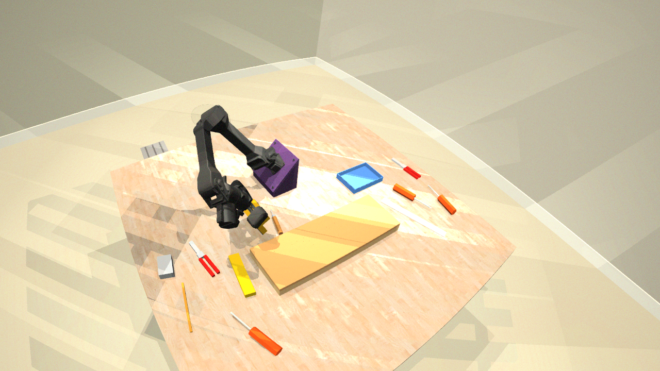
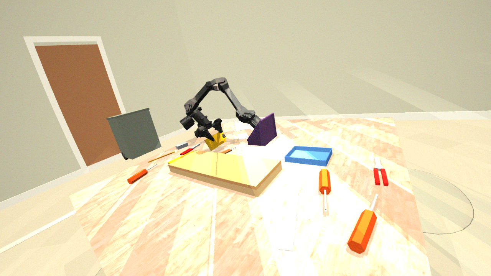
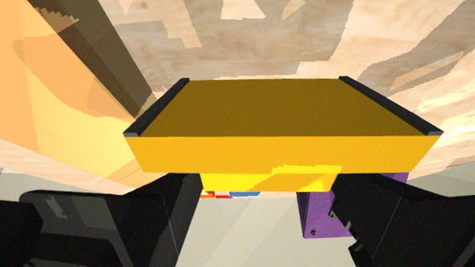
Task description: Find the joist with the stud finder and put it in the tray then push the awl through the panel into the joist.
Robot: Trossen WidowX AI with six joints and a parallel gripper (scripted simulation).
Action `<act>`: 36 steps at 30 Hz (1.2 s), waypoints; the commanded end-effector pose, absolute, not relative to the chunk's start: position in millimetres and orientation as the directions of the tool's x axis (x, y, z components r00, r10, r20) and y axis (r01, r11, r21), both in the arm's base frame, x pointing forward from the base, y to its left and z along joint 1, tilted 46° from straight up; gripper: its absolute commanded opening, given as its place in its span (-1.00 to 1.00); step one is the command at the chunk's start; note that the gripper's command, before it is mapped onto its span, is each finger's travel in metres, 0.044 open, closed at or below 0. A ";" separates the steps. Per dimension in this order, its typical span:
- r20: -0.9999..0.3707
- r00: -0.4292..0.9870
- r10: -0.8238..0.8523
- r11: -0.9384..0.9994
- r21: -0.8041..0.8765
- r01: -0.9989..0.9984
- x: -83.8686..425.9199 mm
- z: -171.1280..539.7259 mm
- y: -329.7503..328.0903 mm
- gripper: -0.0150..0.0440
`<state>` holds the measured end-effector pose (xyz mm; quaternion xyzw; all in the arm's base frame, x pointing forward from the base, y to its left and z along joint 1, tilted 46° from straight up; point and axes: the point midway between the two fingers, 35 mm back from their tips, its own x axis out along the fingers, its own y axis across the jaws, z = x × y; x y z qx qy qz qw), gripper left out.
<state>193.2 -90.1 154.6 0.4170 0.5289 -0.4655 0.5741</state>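
Observation:
My gripper point(image 1: 253, 210) point(image 2: 218, 136) point(image 3: 264, 162) is shut on the yellow stud finder point(image 1: 262, 228) point(image 2: 213, 142) point(image 3: 274, 107). It holds it tilted and raised off the table, behind the near-left end of the panel in the top view. The tan floor panel point(image 1: 324, 246) point(image 2: 236, 170) point(image 3: 56, 93) lies flat; the joist is hidden. The awl point(image 1: 277, 225) point(image 2: 226, 151), with a brown handle, lies on the table between the stud finder and the panel. The blue tray point(image 1: 368, 186) point(image 2: 305, 160) point(image 3: 245, 193) is empty. I see no hole in the panel.
A purple wedge point(image 1: 288, 177) point(image 2: 263, 133) point(image 3: 320, 222) stands at the arm's base. A yellow bar point(image 1: 242, 275) and red pliers point(image 1: 208, 261) lie left of the panel. Several orange screwdrivers, a grey block point(image 1: 165, 266), a pencil point(image 1: 186, 306) and a white strip point(image 2: 289, 223) lie around.

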 end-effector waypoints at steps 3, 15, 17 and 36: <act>-0.999 0.007 -0.051 0.227 -0.005 0.974 195.4 157.8 -90.4 -0.49; -0.999 -0.010 0.037 0.228 -0.002 0.974 196.0 158.2 -92.8 -0.49; -0.999 -0.012 0.052 0.227 0.000 0.974 196.2 158.3 -93.3 -0.49; -0.984 -0.044 0.172 0.231 -0.003 0.973 196.7 157.8 -96.3 -0.49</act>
